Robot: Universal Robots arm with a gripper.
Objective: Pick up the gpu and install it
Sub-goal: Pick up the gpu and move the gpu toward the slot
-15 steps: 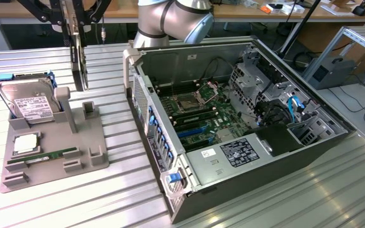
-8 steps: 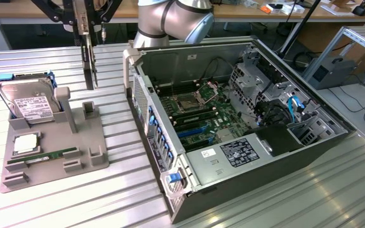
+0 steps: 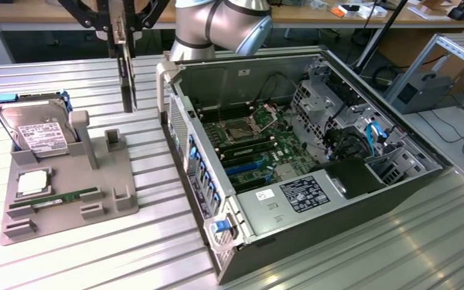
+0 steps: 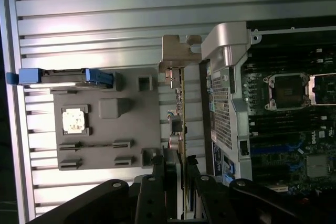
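Note:
The gpu (image 3: 127,78) is a thin dark card seen edge-on, hanging upright in the air from my gripper (image 3: 124,35), which is shut on its upper edge. It hangs over the ribbed table between the grey fixture (image 3: 111,175) and the open computer case (image 3: 240,66), close to the case's corner. In the wrist view the gpu (image 4: 181,108) runs away from my gripper (image 4: 178,169), and its silvery bracket (image 4: 176,51) is at the far end. The motherboard (image 3: 252,142) lies exposed inside the case, with blue slots (image 3: 244,166) near its lower part.
The fixture holds a hard drive (image 3: 43,133) in a blue frame, a processor chip (image 3: 32,181) and a green memory stick (image 3: 55,199). The case has a power supply (image 3: 304,193), drive cages and cables at the exterior view's right. The ribbed metal table (image 3: 70,72) lies around both.

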